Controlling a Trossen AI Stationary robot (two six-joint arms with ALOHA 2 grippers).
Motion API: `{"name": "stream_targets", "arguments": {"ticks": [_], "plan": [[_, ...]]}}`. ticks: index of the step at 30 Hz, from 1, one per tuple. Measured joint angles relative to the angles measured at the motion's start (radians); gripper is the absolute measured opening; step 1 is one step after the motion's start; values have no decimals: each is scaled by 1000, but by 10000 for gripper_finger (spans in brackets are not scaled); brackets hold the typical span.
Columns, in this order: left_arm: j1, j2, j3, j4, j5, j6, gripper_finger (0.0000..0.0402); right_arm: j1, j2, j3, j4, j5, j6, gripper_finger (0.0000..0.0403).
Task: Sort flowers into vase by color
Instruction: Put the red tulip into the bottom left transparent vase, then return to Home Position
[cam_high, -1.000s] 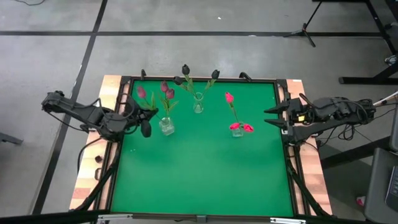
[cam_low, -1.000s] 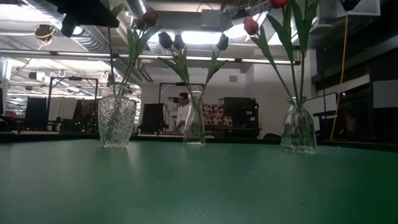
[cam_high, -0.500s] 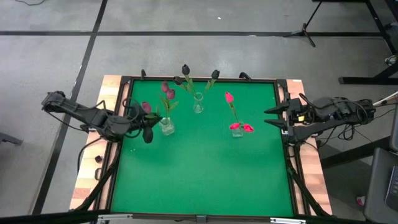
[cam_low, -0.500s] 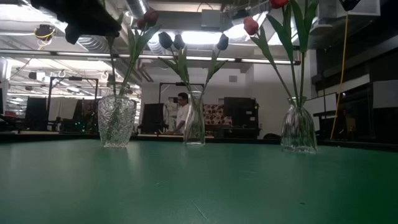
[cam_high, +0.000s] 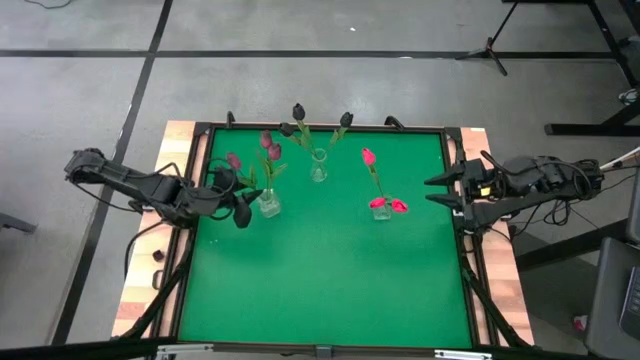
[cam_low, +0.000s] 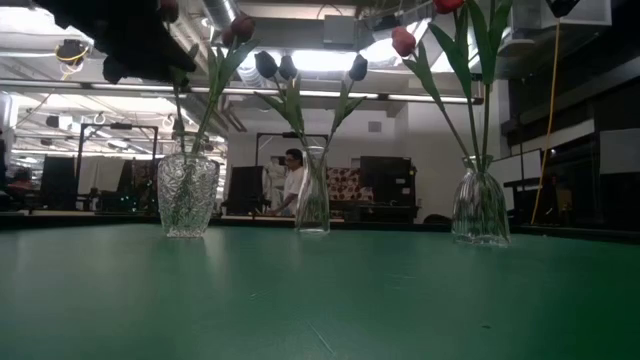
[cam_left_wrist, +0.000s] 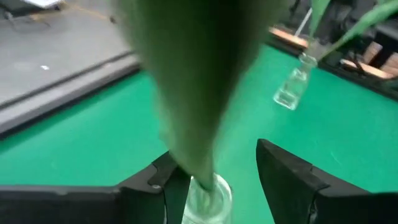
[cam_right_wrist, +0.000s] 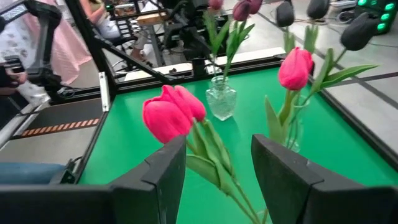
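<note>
The left gripper (cam_high: 238, 205), which a second ago hovers beside the left glass vase (cam_high: 268, 203) with its fingers closed on a dull magenta tulip (cam_high: 233, 161), now has its fingers spread apart. In the left wrist view the fingers (cam_left_wrist: 283, 171) stand either side of the vase mouth, with a green leaf (cam_left_wrist: 193, 93) between them. The tulip's head shifts first toward the gripper, then back toward the far edge, and the stem now stands in the vase with the other two magenta flowers. In the low view the dark gripper (cam_low: 130, 40) sits lower and nearer the vase (cam_low: 187, 193) than before.
</note>
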Motion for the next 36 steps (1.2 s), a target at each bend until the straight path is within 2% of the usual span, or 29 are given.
{"name": "stream_targets", "arguments": {"ticks": [7,11,18,26,36], "plan": [[11,-10,0,-13,136,-19,172,0,-19,0,1,-9,0,184],[15,-9,0,-15,122,-20,172,0,-25,0,1,-9,-1,184],[91,-3,0,-23,103,3,172,0,-24,0,1,-9,-1,184],[147,10,0,-15,125,19,172,0,-24,0,-2,-9,10,184],[171,81,1,-17,211,5,172,0,-24,0,-3,-10,13,184]]}}
